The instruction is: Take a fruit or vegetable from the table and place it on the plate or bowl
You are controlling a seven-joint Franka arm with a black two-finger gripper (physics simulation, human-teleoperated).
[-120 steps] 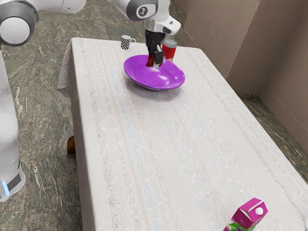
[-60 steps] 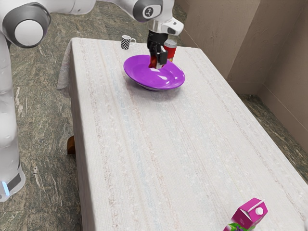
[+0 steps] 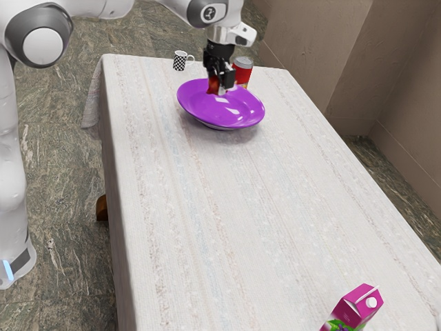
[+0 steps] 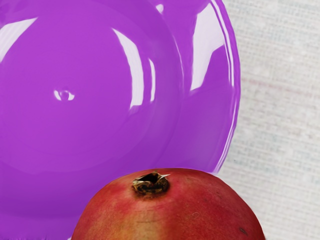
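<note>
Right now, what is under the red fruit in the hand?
The purple bowl lies below the pomegranate, its glossy inside showing. The patch straight beneath the fruit is hidden by it.

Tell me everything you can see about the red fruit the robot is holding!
The fruit looks like a pomegranate: round, with smooth red skin, a yellowish patch, a few dark specks, and a dry brown crown on the end facing the wrist camera. The black gripper is shut on it from two sides, holding it over the shiny purple bowl, near the bowl's edge. I cannot tell whether it touches the bowl.
</note>
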